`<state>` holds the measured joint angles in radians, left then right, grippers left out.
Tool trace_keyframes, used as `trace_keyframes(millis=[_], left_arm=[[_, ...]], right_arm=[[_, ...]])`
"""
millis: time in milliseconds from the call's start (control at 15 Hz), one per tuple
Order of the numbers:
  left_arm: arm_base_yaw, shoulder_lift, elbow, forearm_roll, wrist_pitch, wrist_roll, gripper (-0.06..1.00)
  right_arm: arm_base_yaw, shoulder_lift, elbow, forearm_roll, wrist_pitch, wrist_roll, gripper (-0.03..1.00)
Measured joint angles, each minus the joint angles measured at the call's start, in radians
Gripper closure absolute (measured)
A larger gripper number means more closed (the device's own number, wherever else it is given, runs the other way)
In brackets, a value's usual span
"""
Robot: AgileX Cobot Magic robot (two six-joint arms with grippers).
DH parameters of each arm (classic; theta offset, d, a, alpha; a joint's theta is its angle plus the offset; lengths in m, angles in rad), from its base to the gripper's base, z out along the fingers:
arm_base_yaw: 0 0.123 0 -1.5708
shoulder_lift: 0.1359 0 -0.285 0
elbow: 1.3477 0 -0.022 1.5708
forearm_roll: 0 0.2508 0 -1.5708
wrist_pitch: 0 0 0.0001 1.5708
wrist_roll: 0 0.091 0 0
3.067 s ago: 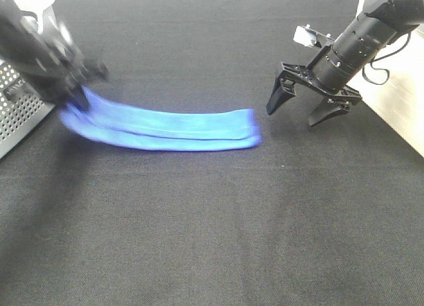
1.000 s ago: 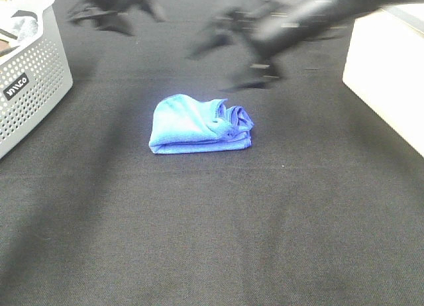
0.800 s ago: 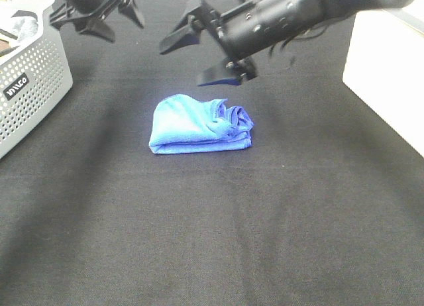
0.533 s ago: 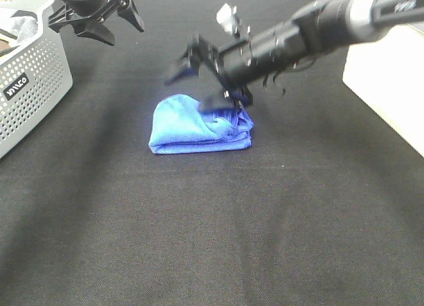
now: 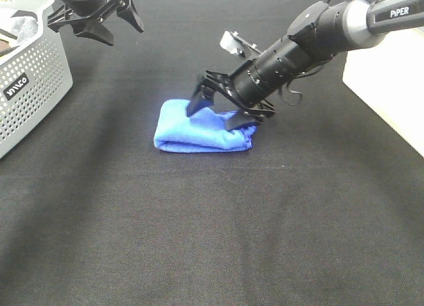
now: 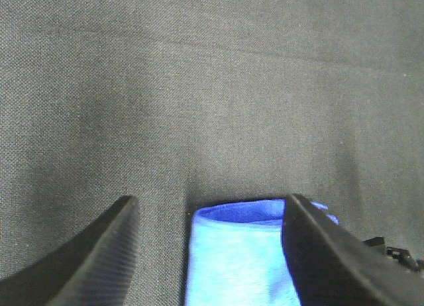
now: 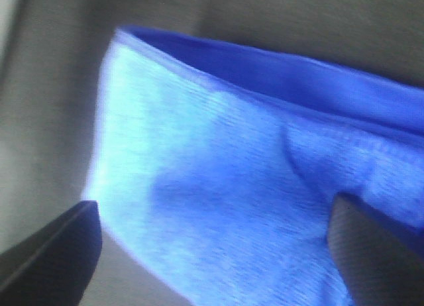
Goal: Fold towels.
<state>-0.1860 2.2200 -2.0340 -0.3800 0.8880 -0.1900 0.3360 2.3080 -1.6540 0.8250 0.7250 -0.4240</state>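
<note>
The blue towel (image 5: 192, 128) lies folded into a small thick bundle on the black table, left of centre. My right gripper (image 5: 215, 112) is open and reaches across from the right. Its two fingertips straddle the towel's top and press down on its right half. In the right wrist view the towel (image 7: 218, 160) fills the frame between the open fingers (image 7: 46, 253). My left gripper (image 5: 111, 22) is open and empty, raised at the far left, well away from the towel. The left wrist view shows the towel (image 6: 242, 259) only at its bottom right edge.
A perforated grey basket (image 5: 30, 74) with light-coloured cloth inside stands at the left edge. A white box (image 5: 387, 74) stands at the right edge. The black cloth-covered table (image 5: 212, 226) stretches toward the front.
My right gripper swung in from the back and came down open onto the towel, pressing its bunched right side flatter. The left gripper stayed at the back left.
</note>
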Motion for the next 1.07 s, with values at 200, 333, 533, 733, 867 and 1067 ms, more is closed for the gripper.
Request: trace_keyframes(millis=[200,333,533,733,867,1067], left_arm=[[0.000,0.000,0.000,0.004,0.008,0.000,0.35],[0.000,0.002,0.000,0.008,0.024,0.001,0.35],[0.000,-0.025,0.000,0.026,0.108,0.065,0.35],[0.000,-0.069,0.000,0.056,0.214,0.094,0.35],[0.000,-0.119,0.000,0.106,0.302,0.114,0.35],[-0.031,-0.218,0.000,0.204,0.321,0.126,0.35]], right_arm=[[-0.033,-0.022,0.000,-0.088,0.005,0.058,0.10],[-0.056,-0.039,0.000,-0.126,0.006,0.072,0.10],[-0.073,-0.090,0.000,-0.249,0.031,0.111,0.10],[-0.073,-0.156,0.000,-0.375,0.094,0.190,0.10],[-0.073,-0.221,0.000,-0.469,0.178,0.254,0.10],[-0.073,-0.328,0.000,-0.524,0.291,0.310,0.10]])
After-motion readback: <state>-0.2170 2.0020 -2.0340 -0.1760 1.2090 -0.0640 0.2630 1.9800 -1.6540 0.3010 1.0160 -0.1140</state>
